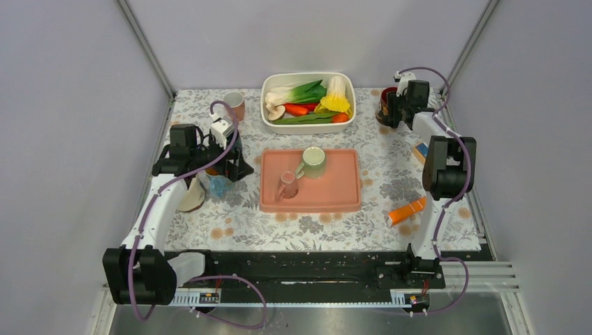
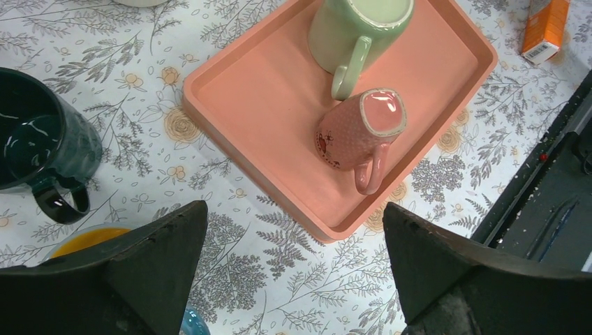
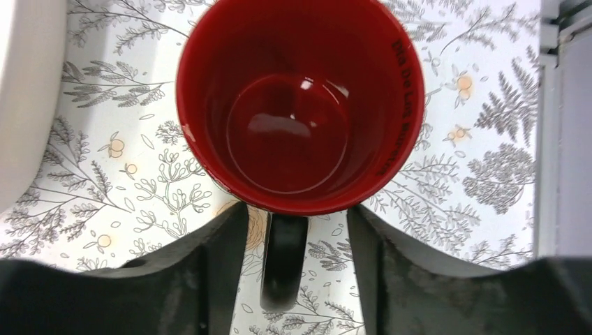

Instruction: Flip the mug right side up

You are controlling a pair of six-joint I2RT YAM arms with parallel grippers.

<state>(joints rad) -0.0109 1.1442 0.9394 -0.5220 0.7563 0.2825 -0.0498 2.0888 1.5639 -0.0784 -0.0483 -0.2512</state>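
**Open right end effector (image 3: 293, 230) astride the handle (image 3: 283, 269) of the upright red mug (image 3: 300, 105)**

Stands mouth up and empty on the floral table (image 1: 328, 227), well beyond the far right corner of the pink tray (image 1: 342, 199). Shows a gap between the black handle and each finger flanking it, so no grip on anything. Hangs the left end effector (image 2: 294, 209) just left of the tray, jaws spread wide with nothing between them. Just behind the tray's far edge: white dish (image 1: 307, 75) heaped with vegetables (image 1: 311, 98). On the tray, toward its far side: green mug (image 1: 313, 159), upside down. Also on the tray, left of its centre: pink mug (image 2: 352, 129), tilted, base turned up toward the left wrist camera. Left of the tray, below the left arm: dark green mug (image 2: 42, 146), upright. Beyond the tray's far left corner: brownish mug (image 1: 234, 103), upright. Off the tray's near right corner: orange carton (image 1: 407, 210), lying flat.
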